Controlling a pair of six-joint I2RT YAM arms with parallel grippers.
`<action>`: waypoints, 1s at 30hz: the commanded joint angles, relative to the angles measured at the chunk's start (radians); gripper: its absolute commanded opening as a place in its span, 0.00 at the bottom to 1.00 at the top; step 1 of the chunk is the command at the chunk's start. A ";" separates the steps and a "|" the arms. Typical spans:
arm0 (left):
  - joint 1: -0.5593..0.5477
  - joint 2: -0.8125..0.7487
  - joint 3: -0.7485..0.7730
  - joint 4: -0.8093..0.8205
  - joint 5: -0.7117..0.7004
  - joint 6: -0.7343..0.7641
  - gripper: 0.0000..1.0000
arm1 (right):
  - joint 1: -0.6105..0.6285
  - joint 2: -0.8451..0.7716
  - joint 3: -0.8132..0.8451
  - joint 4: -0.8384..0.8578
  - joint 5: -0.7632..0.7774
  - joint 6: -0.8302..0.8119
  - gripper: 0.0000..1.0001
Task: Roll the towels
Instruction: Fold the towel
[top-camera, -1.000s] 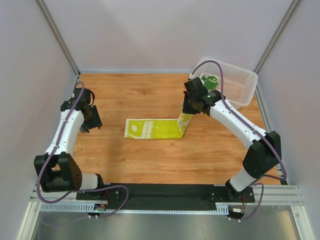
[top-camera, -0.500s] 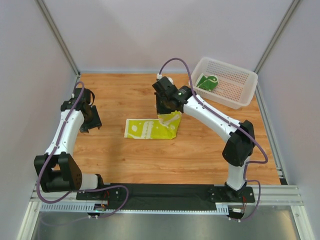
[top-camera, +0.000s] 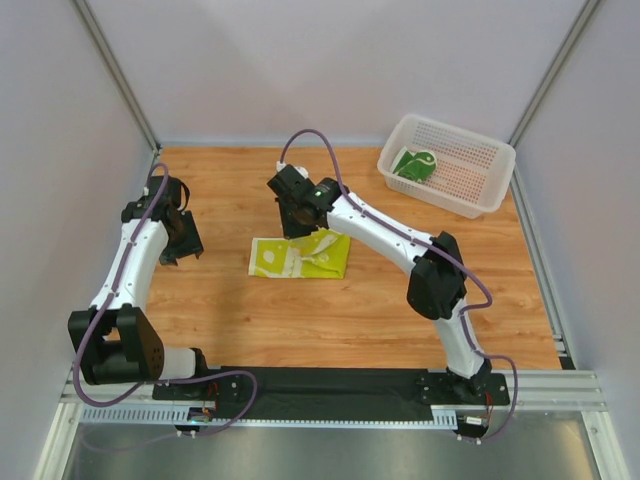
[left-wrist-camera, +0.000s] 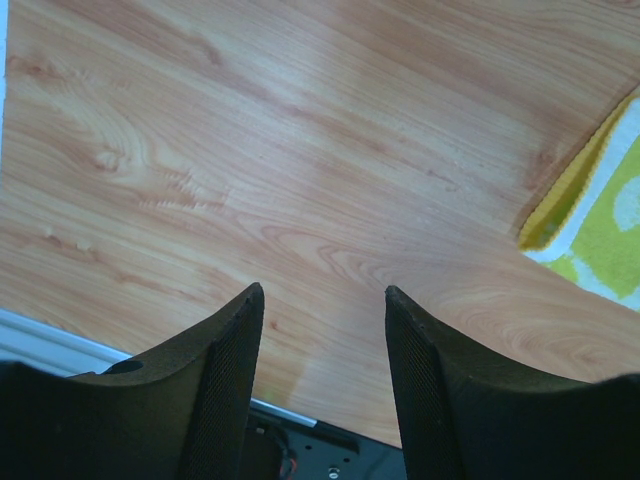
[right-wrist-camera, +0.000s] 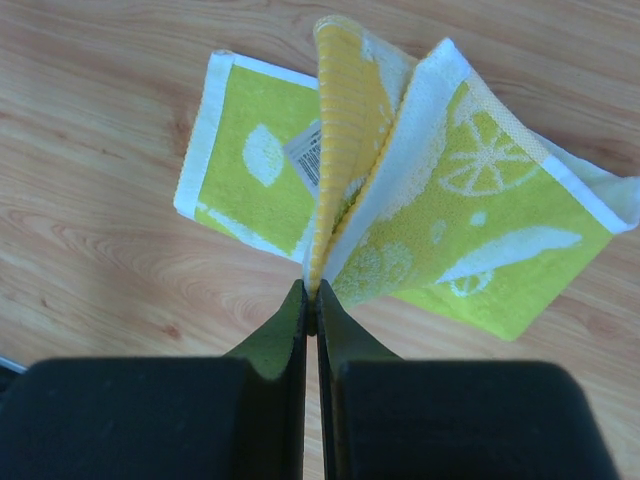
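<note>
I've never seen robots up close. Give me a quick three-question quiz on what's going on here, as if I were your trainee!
1. True or false: the right claw is shut on a fold of the yellow-green towel.
2. Where is the dark green towel?
A. under the yellow-green towel
B. in the white basket
C. in the right claw
3. Fill the blank: the left claw is open and holds ____.

Key: 1 true; 2 B; 3 nothing.
</note>
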 joint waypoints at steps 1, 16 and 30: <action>0.002 -0.028 -0.006 0.004 -0.016 0.019 0.59 | 0.022 0.028 0.072 -0.004 -0.024 0.005 0.00; 0.002 -0.022 -0.008 0.003 -0.023 0.019 0.59 | 0.071 0.152 0.207 -0.009 -0.132 -0.051 0.02; 0.002 -0.018 -0.009 0.003 -0.027 0.016 0.59 | 0.064 0.263 0.265 0.031 -0.164 -0.033 0.65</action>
